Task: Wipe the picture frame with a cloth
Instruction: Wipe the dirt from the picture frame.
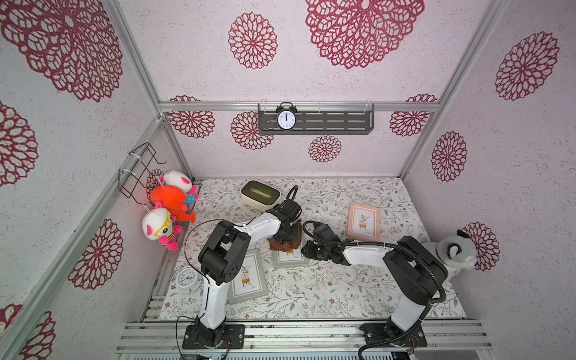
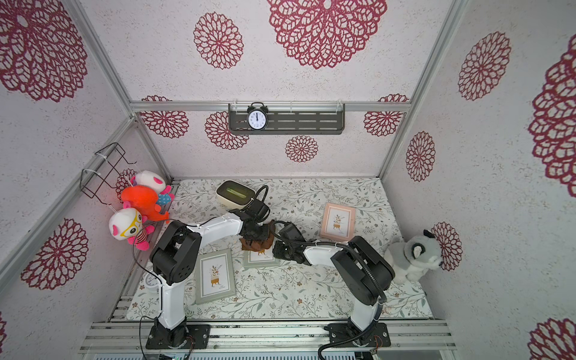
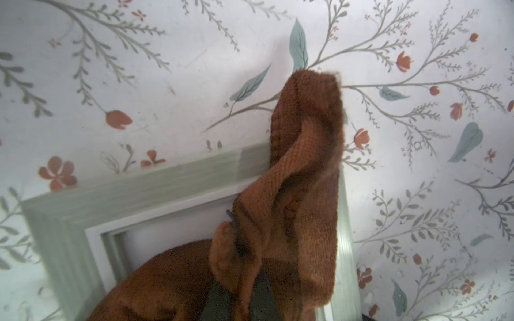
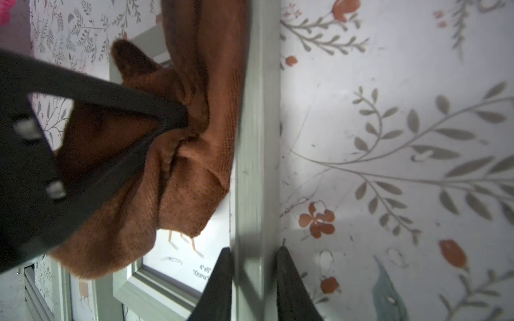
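A small sage-green picture frame (image 1: 290, 261) (image 2: 261, 261) lies flat in the middle of the floral mat. The rust-brown cloth (image 1: 294, 240) (image 2: 260, 245) is bunched over its far end. My left gripper (image 1: 285, 235) (image 2: 255, 233) points down and is shut on the cloth (image 3: 303, 172), which drapes over the frame's corner (image 3: 139, 191) and hides the fingertips. My right gripper (image 4: 254, 250) (image 1: 307, 249) is shut on the frame's side border (image 4: 256, 139), with one finger (image 4: 225, 275) on the inner side and one on the outer side. The cloth (image 4: 194, 166) lies beside that border.
A larger green frame (image 1: 247, 277) lies near the left arm and a pink frame (image 1: 364, 221) at the back right. A cream box (image 1: 260, 193) stands at the back. A white clock (image 1: 188, 279) sits front left. Plush toys (image 1: 168, 202) hang left; a grey plush (image 1: 452, 252) sits right.
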`<action>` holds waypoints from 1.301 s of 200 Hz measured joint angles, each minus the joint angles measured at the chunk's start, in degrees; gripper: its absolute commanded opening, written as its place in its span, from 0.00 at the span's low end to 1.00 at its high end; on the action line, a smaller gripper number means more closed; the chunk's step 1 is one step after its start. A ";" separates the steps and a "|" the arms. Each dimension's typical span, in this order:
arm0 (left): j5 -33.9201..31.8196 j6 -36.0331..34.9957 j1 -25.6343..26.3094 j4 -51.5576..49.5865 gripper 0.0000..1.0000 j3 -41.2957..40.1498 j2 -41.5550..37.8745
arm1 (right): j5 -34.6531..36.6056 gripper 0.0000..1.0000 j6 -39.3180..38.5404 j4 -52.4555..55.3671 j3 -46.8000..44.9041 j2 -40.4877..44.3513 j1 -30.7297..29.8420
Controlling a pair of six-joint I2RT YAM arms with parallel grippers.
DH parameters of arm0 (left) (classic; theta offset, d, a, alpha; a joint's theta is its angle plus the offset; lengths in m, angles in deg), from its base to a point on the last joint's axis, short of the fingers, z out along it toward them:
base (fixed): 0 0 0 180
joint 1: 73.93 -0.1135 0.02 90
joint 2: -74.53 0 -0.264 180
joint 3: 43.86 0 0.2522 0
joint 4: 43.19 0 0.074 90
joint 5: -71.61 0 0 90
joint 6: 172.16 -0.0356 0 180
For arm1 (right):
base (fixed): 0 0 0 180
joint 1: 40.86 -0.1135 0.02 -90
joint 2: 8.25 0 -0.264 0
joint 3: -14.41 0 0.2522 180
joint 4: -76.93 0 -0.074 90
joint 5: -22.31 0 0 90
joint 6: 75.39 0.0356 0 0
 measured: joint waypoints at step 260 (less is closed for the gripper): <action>0.26 -0.02 -0.24 0.90 0.00 -10.75 -8.04 | -0.13 0.23 0.48 -2.29 -0.63 -0.37 -0.37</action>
